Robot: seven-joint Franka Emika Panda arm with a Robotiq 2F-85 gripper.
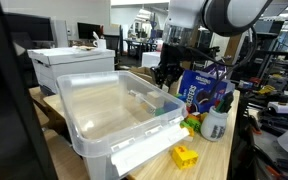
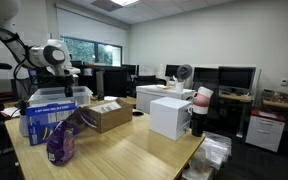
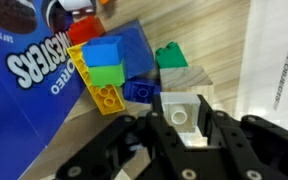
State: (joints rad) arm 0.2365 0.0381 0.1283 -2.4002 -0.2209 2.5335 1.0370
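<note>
A pale wooden table [image 1: 216,155] in an open-plan office carries a clear plastic bin [image 1: 94,135], a blue cookie bag [image 1: 196,85] and a scatter of toy bricks. In the wrist view a white brick [image 3: 179,108] sits squarely between the two black fingers [image 3: 152,128] of the gripper [image 3: 182,122], which flank it closely on both sides (whether they actually press on it I cannot tell). Just beyond it lie a green brick [image 3: 169,55] and a stack [image 3: 106,75] of blue, green and yellow bricks beside the bag. The arm [image 1: 219,15] comes down from above, wrist pointing at the tabletop by the bin's far corner. In an exterior view the bin's wall hides the fingertips and the white brick; in an exterior view the arm [image 2: 49,55] is at the upper left, its black gripper visible just above the bin.
</note>
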